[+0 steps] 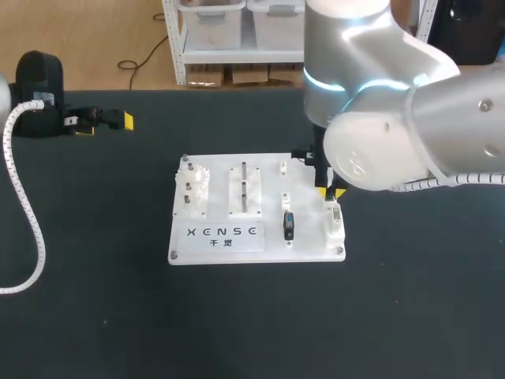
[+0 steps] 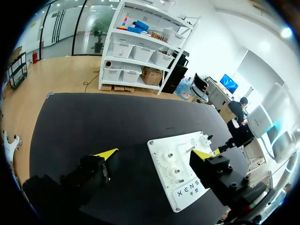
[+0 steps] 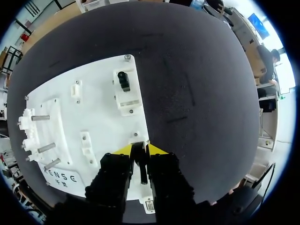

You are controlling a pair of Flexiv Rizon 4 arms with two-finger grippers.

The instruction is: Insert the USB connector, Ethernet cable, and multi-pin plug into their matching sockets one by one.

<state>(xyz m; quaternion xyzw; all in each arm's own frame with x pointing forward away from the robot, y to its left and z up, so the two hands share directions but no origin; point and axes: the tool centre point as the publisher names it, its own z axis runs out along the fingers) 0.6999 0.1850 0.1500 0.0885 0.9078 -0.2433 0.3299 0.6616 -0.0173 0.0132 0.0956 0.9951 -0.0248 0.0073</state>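
Wrist | right gripper (image 3: 139,151) pinches black connector (image 3: 138,165); head view hides it

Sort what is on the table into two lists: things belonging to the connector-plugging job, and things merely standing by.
Job:
white board
black connector in its holder
silver multi-pin connector
right gripper, shut on a dark plug

Standing by:
gear block
peg block
left gripper, open, away from the board
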